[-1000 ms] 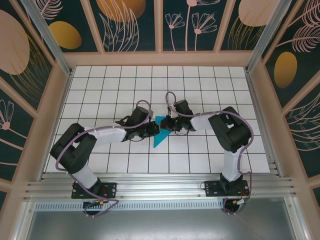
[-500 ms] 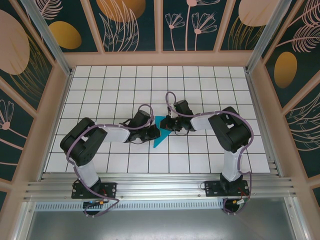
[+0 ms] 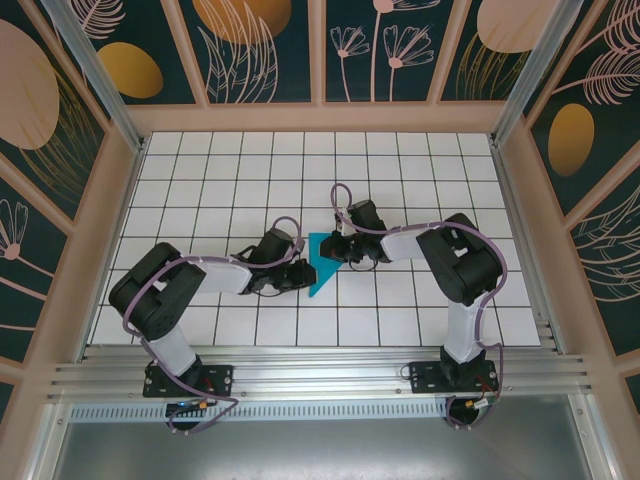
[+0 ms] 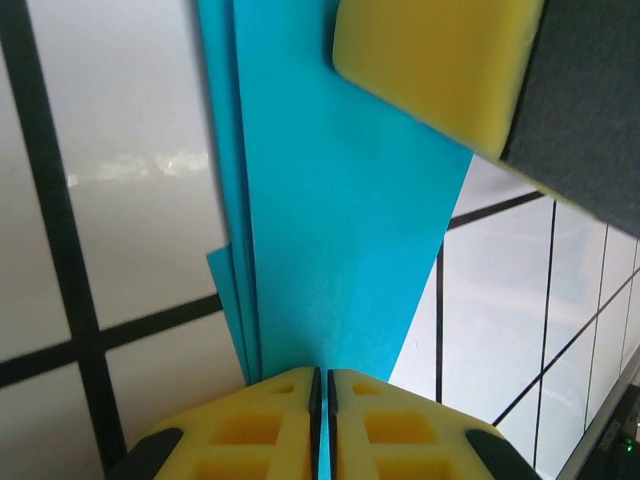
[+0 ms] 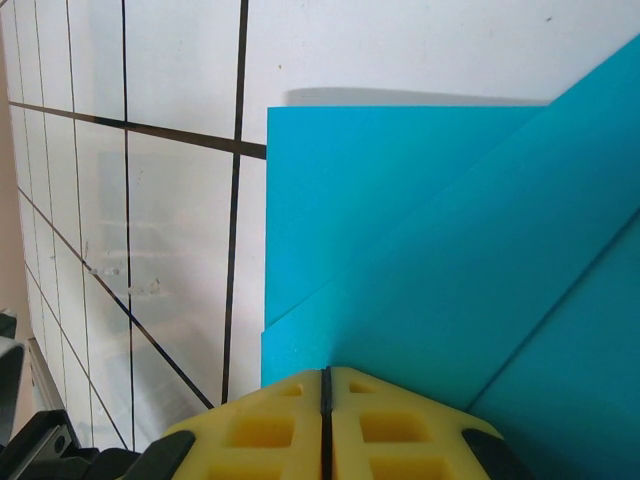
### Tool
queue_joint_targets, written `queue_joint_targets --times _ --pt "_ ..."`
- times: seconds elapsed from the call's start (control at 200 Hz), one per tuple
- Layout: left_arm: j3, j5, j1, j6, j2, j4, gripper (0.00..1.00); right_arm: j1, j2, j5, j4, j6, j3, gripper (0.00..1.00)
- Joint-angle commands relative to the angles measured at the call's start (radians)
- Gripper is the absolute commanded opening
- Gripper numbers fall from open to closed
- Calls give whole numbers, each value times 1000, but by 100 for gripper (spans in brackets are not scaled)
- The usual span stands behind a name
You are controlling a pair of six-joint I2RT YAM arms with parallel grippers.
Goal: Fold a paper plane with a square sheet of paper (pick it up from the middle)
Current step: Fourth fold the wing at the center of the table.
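At the middle of the table (image 3: 420,160), the paper (image 3: 320,265) lies as a folded teal triangle, its point toward the near edge and its short side toward the far wall. In the left wrist view the paper (image 4: 340,250) shows stacked layers along its left edge. In the right wrist view the paper (image 5: 450,250) shows a square corner and a diagonal fold line.

The left gripper (image 3: 302,271) meets the paper's left side. Its yellow fingers (image 4: 250,425) are nearly closed, and a sliver of teal shows through the gap between them. The right gripper (image 3: 338,250) sits on the paper's far right corner. The right gripper (image 5: 326,385) has its fingers (image 5: 400,425) closed tight with the tips on the paper near its corner; whether a layer is caught in the seam I cannot tell. One of its yellow pads (image 4: 435,65) lies over the sheet just ahead of the left gripper.

The left arm (image 3: 215,272) rises from its base to a raised elbow at the left, then reaches low and right to the paper. The right arm (image 3: 420,243) climbs to an elbow at the right, and its forearm runs left to the paper. The two wrists face each other, close together.

White tiles stretch on all sides of the paper, several rows toward the far wall and fewer toward the near edge. The patterned walls (image 3: 265,50) stand well apart from both grippers.
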Motion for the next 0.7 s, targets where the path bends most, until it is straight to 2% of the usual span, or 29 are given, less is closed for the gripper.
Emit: queue_joint_targets --times 0.0,0.185,0.445,0.691 --pt "-14 10 -2 29 -41 -118 15 7 71 97 -87 -9 -40 11" --pt "39 -31 -2 12 -79 -114 17 7 65 104 -88 -11 -44 10" --pt "23 60 -3 -25 -62 9 18 8 68 106 -92 -11 -46 10" --pt "4 91 -2 -17 -6 2 18 8 70 107 -88 -9 -52 10"
